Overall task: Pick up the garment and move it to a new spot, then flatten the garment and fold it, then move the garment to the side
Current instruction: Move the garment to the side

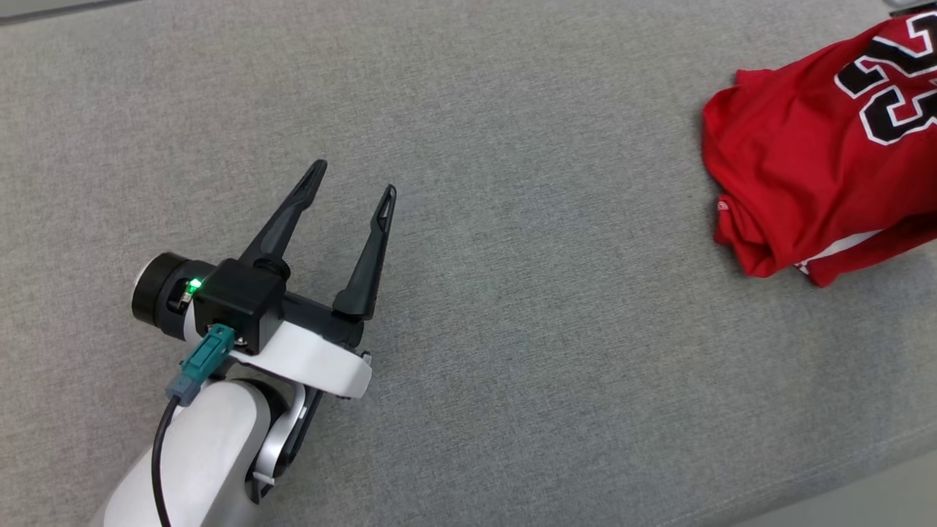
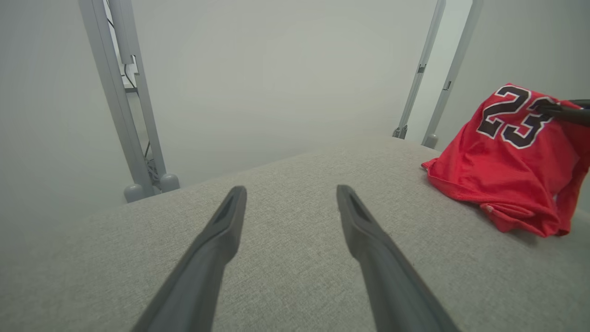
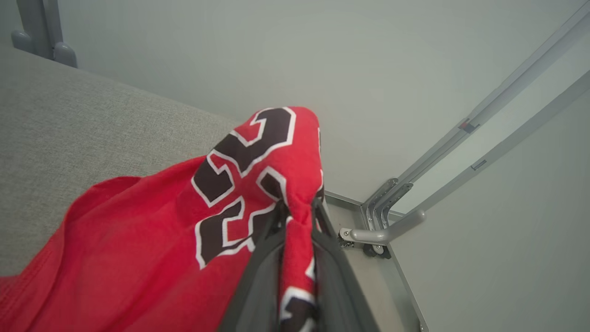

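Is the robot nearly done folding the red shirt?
No, it's only starting. Done: the right gripper is shut on a fold of the shirt. In hand: the pick-up, with one end raised and the rest lying crumpled on the grey table. Left to do: moving it, flattening, folding, setting it aside. The left gripper is open, apart from the shirt.

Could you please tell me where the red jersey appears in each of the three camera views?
Head view: the jersey lies at the upper right, cut off by the right edge.
Left wrist view: the jersey is at the right, heaped on the grey surface.
Right wrist view: the jersey runs from lower left to centre, a fold pinched in the right end effector.
Shared landmark: its black number.
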